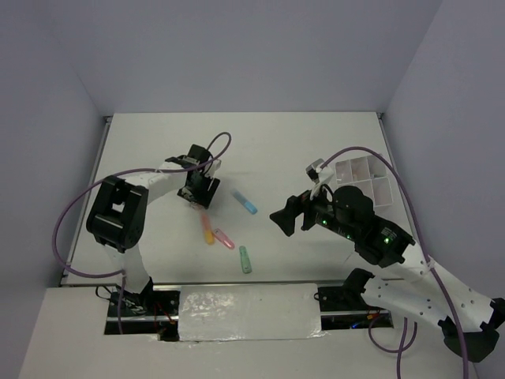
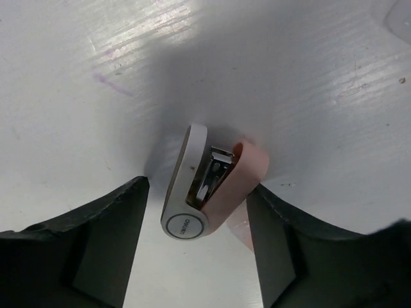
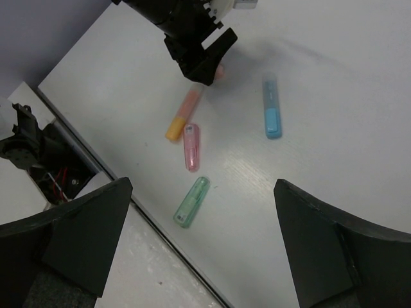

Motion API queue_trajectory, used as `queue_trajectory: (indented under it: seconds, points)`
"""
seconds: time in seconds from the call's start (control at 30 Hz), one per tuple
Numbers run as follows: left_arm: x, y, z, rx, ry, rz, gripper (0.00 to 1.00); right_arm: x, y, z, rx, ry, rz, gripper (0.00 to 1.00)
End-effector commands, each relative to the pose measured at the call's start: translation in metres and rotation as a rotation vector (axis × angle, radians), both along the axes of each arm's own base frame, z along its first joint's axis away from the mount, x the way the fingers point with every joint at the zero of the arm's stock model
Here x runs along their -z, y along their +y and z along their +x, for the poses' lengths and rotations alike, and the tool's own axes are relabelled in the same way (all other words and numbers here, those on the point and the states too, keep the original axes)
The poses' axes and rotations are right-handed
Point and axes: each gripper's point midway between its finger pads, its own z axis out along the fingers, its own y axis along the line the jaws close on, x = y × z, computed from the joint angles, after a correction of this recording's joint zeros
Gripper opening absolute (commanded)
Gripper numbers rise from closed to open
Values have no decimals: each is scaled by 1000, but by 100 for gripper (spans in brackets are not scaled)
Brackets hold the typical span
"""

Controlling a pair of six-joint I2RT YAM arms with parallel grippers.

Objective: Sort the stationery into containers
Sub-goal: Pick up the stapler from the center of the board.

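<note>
A small white-and-pink stapler [image 2: 196,192] lies on the white table between the fingers of my left gripper [image 2: 199,196]. The jaws are open. The right finger [image 2: 270,237] is against its pink side, and a gap shows between the stapler and the left finger [image 2: 115,231]. Orange [image 1: 208,229], pink [image 1: 225,238], green [image 1: 245,259] and blue [image 1: 245,202] markers lie just right of the left gripper [image 1: 196,197]. My right gripper [image 1: 286,217] hovers open and empty, high over the table to the right of the blue marker. The white divided tray [image 1: 364,180] sits behind the right arm.
The table's near edge [image 3: 128,192] runs close to the green marker, with a pale covered strip [image 1: 248,312] and the arm bases beyond it. Purple cables [image 1: 75,209] loop off both arms. Grey walls enclose the table on three sides.
</note>
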Motion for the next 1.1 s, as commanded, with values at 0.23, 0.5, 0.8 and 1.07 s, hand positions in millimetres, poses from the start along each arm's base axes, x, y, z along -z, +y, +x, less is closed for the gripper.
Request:
queue_trajectory:
  seconds: [0.23,0.5,0.8,1.07]
  points:
    - [-2,0,12,-41,-6,-14,15,-2,6,3,-14,-24,11,100]
    - [-85,-25,22,2,-241,-130,0,13,-5,26,136,30,10,100]
    - [-219,-113,-37,274,-610,-496,0,-37,9,32,127,69,159,100]
    - [-273,-184,-112,583,-859,-817,0,-84,30,19,18,92,275,90]
